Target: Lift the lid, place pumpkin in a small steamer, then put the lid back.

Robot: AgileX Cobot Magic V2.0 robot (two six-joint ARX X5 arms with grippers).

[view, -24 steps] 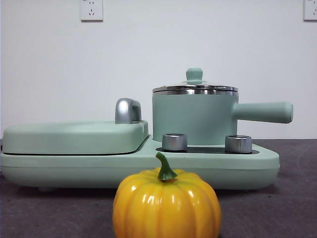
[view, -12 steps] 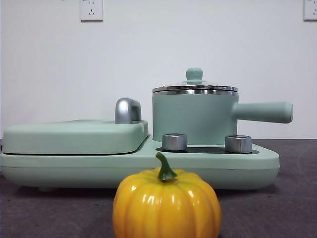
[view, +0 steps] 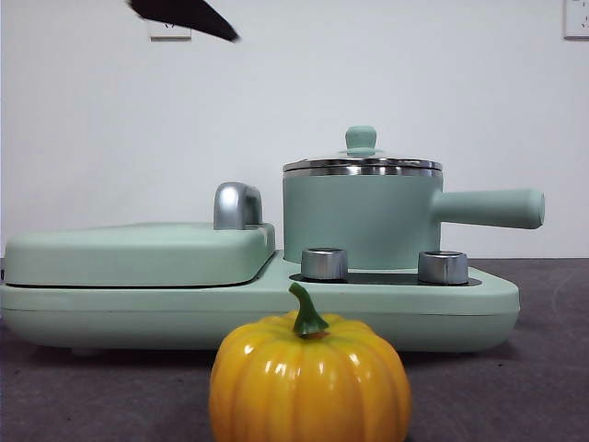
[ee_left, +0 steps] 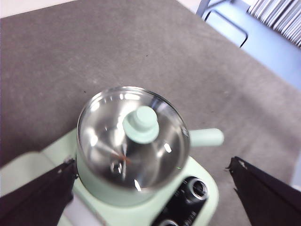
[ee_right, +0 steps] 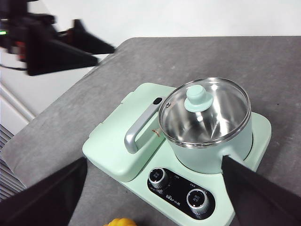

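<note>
The small steamer (view: 359, 221) is a mint-green pot with a long side handle, standing on the right half of a cooker base. The lid (view: 362, 166), clear glass with a mint knob, sits closed on it. The pumpkin (view: 308, 379) stands on the grey table in front of the base, near the camera. My left gripper (ee_left: 151, 164) is open, high up to the left of the lid (ee_left: 157, 153) and pot (ee_left: 101, 188). It shows as a black tip (view: 184, 17) in the front view. My right gripper (ee_right: 155, 162) is open and empty, high over the base's front, viewing the lid (ee_right: 221, 110), pot (ee_right: 211, 157) and pumpkin (ee_right: 123, 221).
The wide mint-green base (view: 276, 313) carries two silver knobs (view: 325, 263) and a flat mint cover (view: 138, 253) with a chrome handle (view: 237, 204). The left arm (ee_right: 56, 44) shows in the right wrist view. The table edge (ee_left: 263, 70) lies beyond the pot.
A black gripper tip has come into the front view at the top left. The pot, lid and pumpkin have not moved.
</note>
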